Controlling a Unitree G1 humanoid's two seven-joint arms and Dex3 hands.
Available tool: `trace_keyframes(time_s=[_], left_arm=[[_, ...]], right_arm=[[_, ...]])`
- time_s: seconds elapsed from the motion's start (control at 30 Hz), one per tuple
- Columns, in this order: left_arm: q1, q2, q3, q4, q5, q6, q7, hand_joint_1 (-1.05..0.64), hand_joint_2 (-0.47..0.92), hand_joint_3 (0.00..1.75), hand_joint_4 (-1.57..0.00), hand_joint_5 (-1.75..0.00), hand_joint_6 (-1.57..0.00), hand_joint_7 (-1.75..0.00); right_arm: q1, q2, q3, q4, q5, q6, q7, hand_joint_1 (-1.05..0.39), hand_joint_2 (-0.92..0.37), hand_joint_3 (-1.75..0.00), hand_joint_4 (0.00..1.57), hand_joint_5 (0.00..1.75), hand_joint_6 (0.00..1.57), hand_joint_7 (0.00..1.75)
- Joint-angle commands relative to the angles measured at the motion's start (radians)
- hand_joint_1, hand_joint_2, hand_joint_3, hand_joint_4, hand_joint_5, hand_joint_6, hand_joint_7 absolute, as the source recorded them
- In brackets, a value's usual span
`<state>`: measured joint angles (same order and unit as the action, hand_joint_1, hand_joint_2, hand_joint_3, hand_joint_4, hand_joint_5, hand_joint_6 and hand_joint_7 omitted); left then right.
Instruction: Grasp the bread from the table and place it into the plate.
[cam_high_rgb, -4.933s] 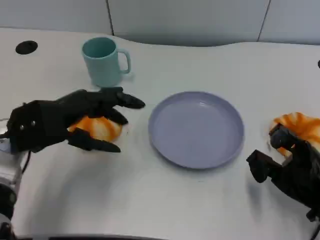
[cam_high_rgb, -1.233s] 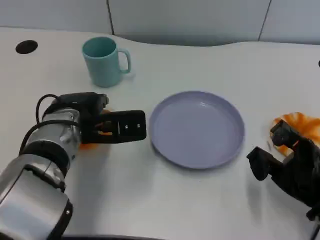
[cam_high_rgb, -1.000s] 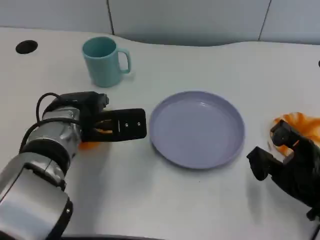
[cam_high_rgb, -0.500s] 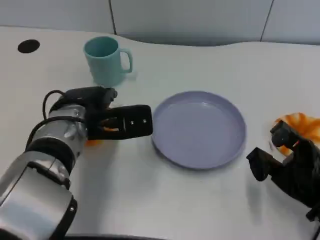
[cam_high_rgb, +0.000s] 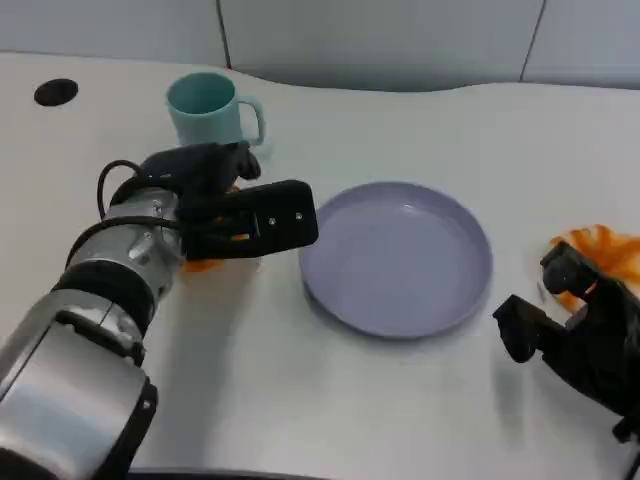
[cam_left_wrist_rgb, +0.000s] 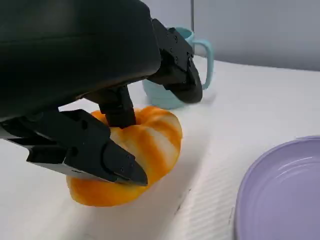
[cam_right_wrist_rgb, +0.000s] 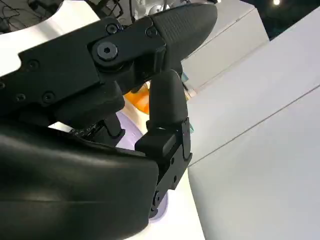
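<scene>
Your left hand (cam_high_rgb: 235, 215) grips the bread (cam_left_wrist_rgb: 131, 155), seemingly clear of the desk (cam_high_rgb: 400, 400); next, carry it over the plate (cam_high_rgb: 400, 260) and release there.

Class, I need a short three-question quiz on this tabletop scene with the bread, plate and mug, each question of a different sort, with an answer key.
1. True or false: the plate already has bread on it.
2. Which hand grips the bread? A) the left hand B) the right hand C) neither
3. Fill in: beyond the gripped bread stands a light blue ____.

Key:
1. False; the plate is bare.
2. A; in the left wrist view its fingers clasp the orange and white bread.
3. mug.
</scene>
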<state>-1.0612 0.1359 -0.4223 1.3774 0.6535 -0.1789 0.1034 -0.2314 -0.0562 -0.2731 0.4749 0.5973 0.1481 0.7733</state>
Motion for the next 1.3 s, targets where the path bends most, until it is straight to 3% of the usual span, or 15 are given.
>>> trace_keyframes(time_s=[0.03, 0.33, 0.43, 0.63, 1.07, 1.2, 1.3], left_arm=[[-0.039, 0.02, -0.018, -0.015, 0.013, -0.034, 0.019, 0.13, 0.9, 0.0, -0.66, -1.67, -0.64, -1.47], [-0.067, 0.051, -0.036, -0.02, 0.013, -0.06, 0.001, 0.08, 0.91, 0.0, -0.66, -1.68, -0.64, -1.46], [-0.078, 0.063, -0.028, -0.026, 0.002, -0.076, 0.004, 0.21, 0.86, 0.0, -0.66, -1.74, -0.59, -1.62], [-0.098, 0.07, -0.032, -0.037, 0.001, -0.134, 0.019, 0.21, 0.77, 0.0, -0.75, -1.75, -0.59, -1.74], [-0.176, -0.04, -0.054, -0.079, 0.007, -0.296, 0.05, 0.13, 0.65, 0.0, -0.88, -1.75, -0.71, -1.73], [-0.187, -0.084, -0.067, -0.083, 0.01, -0.316, 0.047, 0.1, 0.65, 0.0, -0.91, -1.75, -0.85, -1.53], [-0.187, -0.106, -0.082, -0.084, 0.02, -0.334, 0.058, 0.13, 0.63, 0.0, -0.93, -1.75, -0.88, -1.49]], right_arm=[[-0.005, -0.017, -0.011, 0.01, 0.004, 0.002, 0.009, -0.39, -0.88, 0.0, 0.91, 1.75, 0.67, 1.75], [-0.005, -0.018, -0.013, 0.013, 0.003, -0.005, 0.009, -0.39, -0.88, 0.0, 0.91, 1.75, 0.67, 1.75], [-0.005, -0.02, -0.014, 0.015, 0.004, -0.005, 0.012, -0.39, -0.89, 0.0, 0.92, 1.75, 0.67, 1.75], [-0.007, -0.019, -0.01, 0.02, -0.007, -0.015, 0.008, -0.4, -0.89, 0.0, 0.92, 1.75, 0.66, 1.75], [-0.001, -0.001, 0.003, 0.001, -0.022, -0.031, -0.017, -0.4, -0.89, -0.01, 0.91, 1.75, 0.67, 1.75], [0.006, 0.004, 0.008, -0.018, -0.033, -0.032, -0.036, -0.42, -0.88, 0.0, 0.91, 1.75, 0.68, 1.75], [0.009, 0.009, 0.007, -0.031, -0.025, -0.02, -0.041, -0.41, -0.88, 0.0, 0.91, 1.75, 0.68, 1.75]])
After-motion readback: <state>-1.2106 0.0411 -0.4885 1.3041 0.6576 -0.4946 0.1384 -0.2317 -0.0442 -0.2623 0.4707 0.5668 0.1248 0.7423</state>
